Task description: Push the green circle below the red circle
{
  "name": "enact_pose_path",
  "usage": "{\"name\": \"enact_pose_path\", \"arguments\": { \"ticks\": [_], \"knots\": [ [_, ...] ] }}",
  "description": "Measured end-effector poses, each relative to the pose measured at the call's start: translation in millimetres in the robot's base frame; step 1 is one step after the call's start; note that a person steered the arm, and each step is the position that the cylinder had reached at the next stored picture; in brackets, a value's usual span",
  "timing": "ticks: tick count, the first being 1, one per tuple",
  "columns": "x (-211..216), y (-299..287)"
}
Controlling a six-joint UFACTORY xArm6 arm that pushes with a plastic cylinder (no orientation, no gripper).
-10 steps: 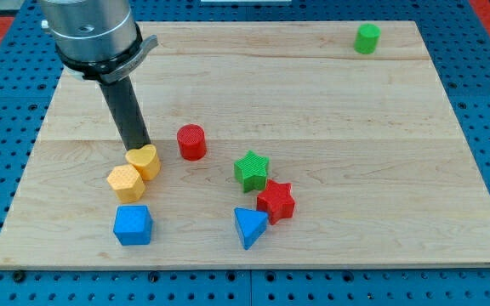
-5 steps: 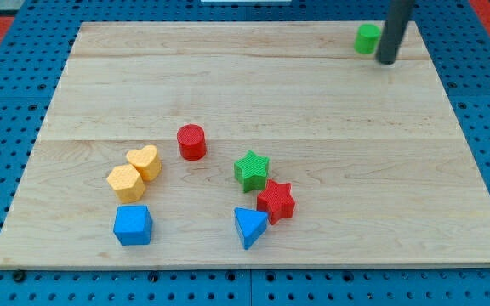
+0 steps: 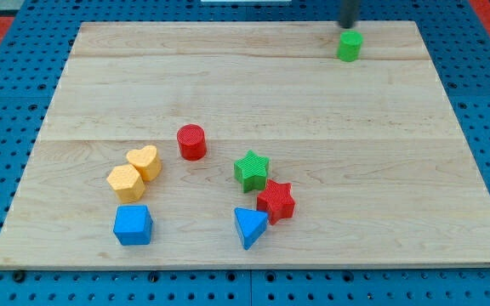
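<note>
The green circle (image 3: 350, 46) stands near the board's top right. The red circle (image 3: 191, 142) stands left of the board's middle, far down and to the left of the green circle. My tip (image 3: 346, 25) is at the view's top edge, just above the green circle and close to it; only the rod's lowest part shows.
A yellow heart (image 3: 145, 161) and a yellow hexagon (image 3: 125, 182) sit together left of the red circle. A blue cube (image 3: 133, 225) lies below them. A green star (image 3: 251, 170), a red star (image 3: 276, 201) and a blue triangle (image 3: 249, 227) cluster lower middle.
My tip moved from beside the yellow heart to the green circle's right, then to just above it. The green circle has shifted down and to the left.
</note>
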State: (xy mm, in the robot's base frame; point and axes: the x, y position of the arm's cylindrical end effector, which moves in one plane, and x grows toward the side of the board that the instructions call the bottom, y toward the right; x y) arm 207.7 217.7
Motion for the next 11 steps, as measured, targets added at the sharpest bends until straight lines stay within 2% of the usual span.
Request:
{"name": "enact_pose_path", "arguments": {
  "ticks": [2, 3, 4, 5, 6, 7, 9, 10, 11],
  "knots": [
    [67.5, -185.5],
    [88.7, -181.0],
    [51.6, -175.1],
    [59.0, -110.6],
    [112.0, -147.6],
    [144.9, -201.1],
    [126.8, -264.7],
    [185.4, -265.1],
    [205.4, -261.8]
  ]
}}
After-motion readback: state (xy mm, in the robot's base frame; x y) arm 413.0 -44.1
